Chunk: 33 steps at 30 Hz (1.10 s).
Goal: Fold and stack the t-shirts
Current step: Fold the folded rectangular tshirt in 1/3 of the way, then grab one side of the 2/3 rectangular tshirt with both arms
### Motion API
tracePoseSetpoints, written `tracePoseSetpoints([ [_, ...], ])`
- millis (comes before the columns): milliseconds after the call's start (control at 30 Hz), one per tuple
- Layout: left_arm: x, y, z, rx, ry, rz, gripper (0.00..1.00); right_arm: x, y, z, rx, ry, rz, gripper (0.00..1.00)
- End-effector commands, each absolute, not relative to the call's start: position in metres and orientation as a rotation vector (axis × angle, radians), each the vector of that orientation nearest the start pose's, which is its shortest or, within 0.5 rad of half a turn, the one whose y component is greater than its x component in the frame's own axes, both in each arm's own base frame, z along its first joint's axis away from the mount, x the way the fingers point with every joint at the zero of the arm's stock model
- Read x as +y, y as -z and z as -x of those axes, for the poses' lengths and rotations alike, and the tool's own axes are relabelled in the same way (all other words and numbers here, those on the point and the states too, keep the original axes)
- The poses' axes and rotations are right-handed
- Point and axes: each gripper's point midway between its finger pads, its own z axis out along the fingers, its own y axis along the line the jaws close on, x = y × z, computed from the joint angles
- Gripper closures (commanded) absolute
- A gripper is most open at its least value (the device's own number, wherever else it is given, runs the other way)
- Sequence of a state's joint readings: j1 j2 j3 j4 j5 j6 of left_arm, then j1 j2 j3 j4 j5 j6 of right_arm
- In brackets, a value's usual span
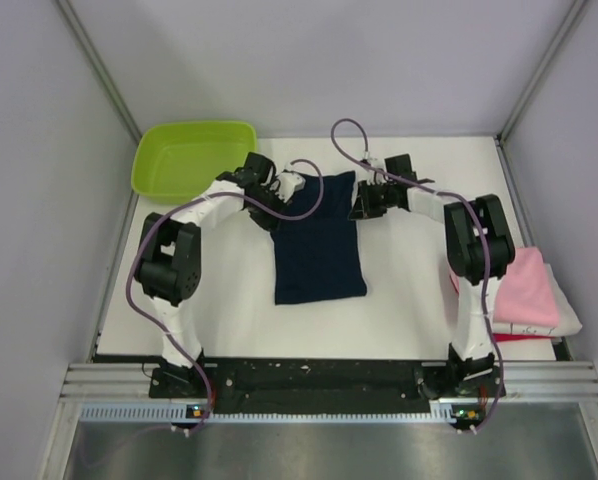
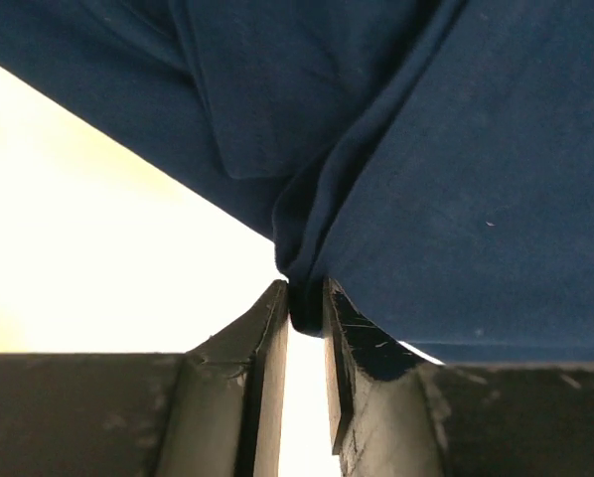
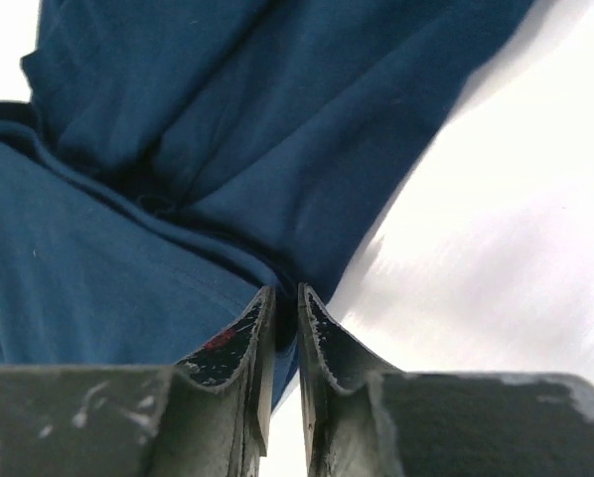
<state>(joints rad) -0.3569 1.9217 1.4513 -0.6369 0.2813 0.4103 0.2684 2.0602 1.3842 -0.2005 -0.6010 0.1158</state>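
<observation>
Lime green plastic caught the eye first: a shallow tub sat at the far left corner of the white worktop, well apart from the cloth. Just to its right, the left arm reached across from its base toward the middle. From its wrist view, the left gripper was pinched together on a bunched fold of the navy t-shirt, with dark cloth squeezed between the tips and the rest of the fabric spreading away above them.

That navy t-shirt lay in the centre of the worktop as a tall narrow shape, its near edge flat and square, its far end spread beyond the two grippers. The left one held the left edge partway along, touching the cloth.

Partway along the right edge of the same shirt, the right gripper was closed almost fully, clamped on the shirt's edge where blue cloth ran down into the slit between its tips; bare white worktop showed beside it. The right arm bent back from there to its base.

Farthest right, near the wall, a folded pink t-shirt rested on top of a white t-shirt, with a sliver of a red t-shirt showing under them at the near edge.
</observation>
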Motion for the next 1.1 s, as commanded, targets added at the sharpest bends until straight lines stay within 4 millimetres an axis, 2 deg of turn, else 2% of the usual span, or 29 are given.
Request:
tracePoseSetpoints([
  [0,-0.175,-0.074,-0.424,2.393,0.256,-1.02,0.7,0.229,-0.052,-0.46,2.346,-0.83,0.471,0.75],
  [33,-0.175,-0.075,-0.427,2.388,0.247,-1.014,0.65,0.226,-0.055,-0.463,2.343,-0.815,0.463,0.68],
  [100,-0.173,-0.084,-0.437,2.368,0.212,-0.996,0.56,0.219,-0.067,-0.468,2.322,-0.752,0.457,0.6],
  [200,-0.169,-0.117,-0.455,2.287,0.127,-0.959,0.48,0.204,-0.105,-0.469,2.246,-0.667,0.454,0.51],
  [233,-0.169,-0.133,-0.457,2.245,0.114,-0.952,0.46,0.198,-0.127,-0.466,2.198,-0.627,0.464,0.48],
  [300,-0.174,-0.16,-0.451,2.161,0.14,-0.992,0.41,0.19,-0.148,-0.45,2.115,-0.574,0.559,0.46],
  [333,-0.178,-0.167,-0.443,2.133,0.18,-1.024,0.41,0.189,-0.162,-0.438,2.054,-0.573,0.616,0.45],
  [400,-0.189,-0.175,-0.415,2.076,0.283,-1.128,0.43,0.192,-0.172,-0.404,1.927,-0.598,0.762,0.44],
  [433,-0.194,-0.173,-0.396,2.051,0.344,-1.195,0.46,0.194,-0.165,-0.382,1.855,-0.615,0.869,0.44],
  [467,-0.201,-0.17,-0.373,2.02,0.434,-1.278,0.48,0.197,-0.168,-0.362,1.744,-0.623,0.969,0.43],
  [533,-0.207,-0.158,-0.328,1.959,0.555,-1.423,0.48,0.206,-0.162,-0.316,1.507,-0.632,1.215,0.41],
  [567,-0.206,-0.145,-0.308,1.95,0.607,-1.476,0.46,0.211,-0.154,-0.294,1.4,-0.594,1.346,0.37],
  [600,-0.205,-0.133,-0.291,1.942,0.645,-1.52,0.45,0.214,-0.145,-0.282,1.319,-0.51,1.468,0.36],
  [700,-0.201,-0.092,-0.258,2.027,0.673,-1.575,0.4,0.212,-0.106,-0.268,1.406,-0.298,1.663,0.37],
  [800,-0.203,-0.066,-0.238,2.038,0.589,-1.667,0.37,0.204,-0.068,-0.244,1.437,-0.233,1.868,0.37],
  [933,-0.211,-0.049,-0.224,2.022,0.555,-1.726,0.28,0.21,-0.058,-0.232,1.38,-0.22,1.931,0.37],
  [1067,-0.209,-0.033,-0.221,2.051,0.518,-1.751,0.27,0.212,-0.04,-0.224,1.399,-0.208,2.006,0.38],
])
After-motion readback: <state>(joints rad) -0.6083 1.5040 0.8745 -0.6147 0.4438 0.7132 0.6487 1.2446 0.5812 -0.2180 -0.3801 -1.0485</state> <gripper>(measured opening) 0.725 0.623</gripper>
